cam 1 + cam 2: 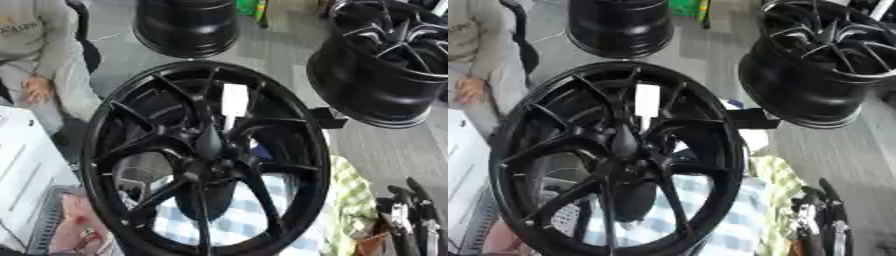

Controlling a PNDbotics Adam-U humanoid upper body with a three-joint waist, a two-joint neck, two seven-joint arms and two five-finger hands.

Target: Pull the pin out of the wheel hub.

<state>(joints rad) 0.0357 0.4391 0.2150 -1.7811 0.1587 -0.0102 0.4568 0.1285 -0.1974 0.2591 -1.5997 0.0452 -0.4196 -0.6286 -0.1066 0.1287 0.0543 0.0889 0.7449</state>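
Pin [234, 102], a white upright piece with its long axis running twelve to six, stands in the black wheel hub [206, 159] just above centre, at about ten o'clock from the right hand [411, 220], the only robot hand visible, low right with fingers straight and empty.

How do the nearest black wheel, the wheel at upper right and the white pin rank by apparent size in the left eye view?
1. Nearest wheel, though closeness to the camera enlarges it.
2. Upper-right wheel.
3. White pin.

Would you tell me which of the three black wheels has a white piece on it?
The big near wheel standing on the checked cloth; the two far wheels show none.
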